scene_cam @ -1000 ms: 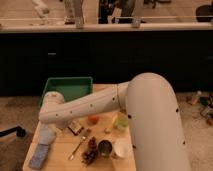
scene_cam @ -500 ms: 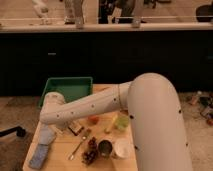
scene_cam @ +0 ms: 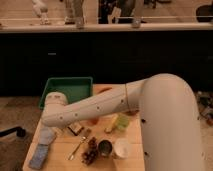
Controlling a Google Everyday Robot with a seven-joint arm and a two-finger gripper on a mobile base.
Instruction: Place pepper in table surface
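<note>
The light tan wooden table surface fills the lower middle of the camera view. My white arm reaches from the right across it, with the wrist near the green tray. My gripper is the white end of the arm, above the tabletop at the left-centre. No yellow-green pepper shows clearly; it may be hidden under the arm or in the gripper. A round orange-red fruit lies just right of the gripper, partly under the forearm.
A green tray stands at the table's back left. A light-green cup, a white cup, a dark can, dark grapes, a fork and a blue-grey cloth lie on the table. A dark counter runs behind.
The arm's wrist end has risen slightly. The things on the table have not moved.
</note>
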